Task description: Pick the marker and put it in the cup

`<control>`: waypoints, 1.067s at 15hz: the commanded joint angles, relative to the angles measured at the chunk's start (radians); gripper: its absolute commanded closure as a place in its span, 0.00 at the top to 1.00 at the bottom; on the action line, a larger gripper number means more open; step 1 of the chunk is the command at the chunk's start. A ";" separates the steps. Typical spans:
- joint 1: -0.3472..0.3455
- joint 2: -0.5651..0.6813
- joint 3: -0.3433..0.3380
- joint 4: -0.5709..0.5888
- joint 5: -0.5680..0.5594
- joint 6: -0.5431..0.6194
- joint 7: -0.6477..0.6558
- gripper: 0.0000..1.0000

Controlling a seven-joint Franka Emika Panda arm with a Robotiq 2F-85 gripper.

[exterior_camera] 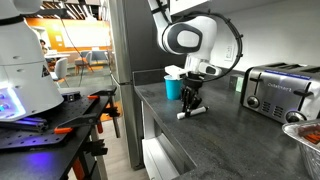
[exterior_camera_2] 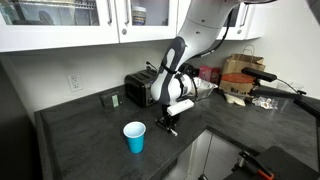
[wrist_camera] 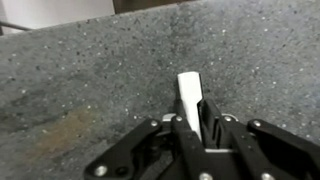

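Note:
The white marker (wrist_camera: 189, 92) lies on the dark speckled counter and runs between my gripper's (wrist_camera: 197, 128) fingers, which are closing on it. In both exterior views the gripper (exterior_camera: 189, 110) (exterior_camera_2: 169, 124) is down at the counter with the marker (exterior_camera: 199, 113) at its tips. The teal-blue cup (exterior_camera: 174, 87) (exterior_camera_2: 134, 137) with a white inside stands upright on the counter, a short way from the gripper. The cup does not show in the wrist view.
A chrome toaster (exterior_camera: 277, 90) (exterior_camera_2: 141, 90) stands at the back of the counter. A foil tray's rim (exterior_camera: 305, 135) sits at the near corner. The counter edge (exterior_camera: 150, 105) drops off toward a cluttered workbench (exterior_camera: 60, 120). A paper bag (exterior_camera_2: 240, 68) stands further along.

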 commanded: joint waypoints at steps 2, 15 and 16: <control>0.000 0.028 -0.019 0.036 -0.012 -0.023 0.013 0.05; -0.094 -0.132 0.144 0.085 0.181 -0.643 -0.246 0.05; -0.105 -0.143 0.147 0.095 0.224 -0.683 -0.255 0.05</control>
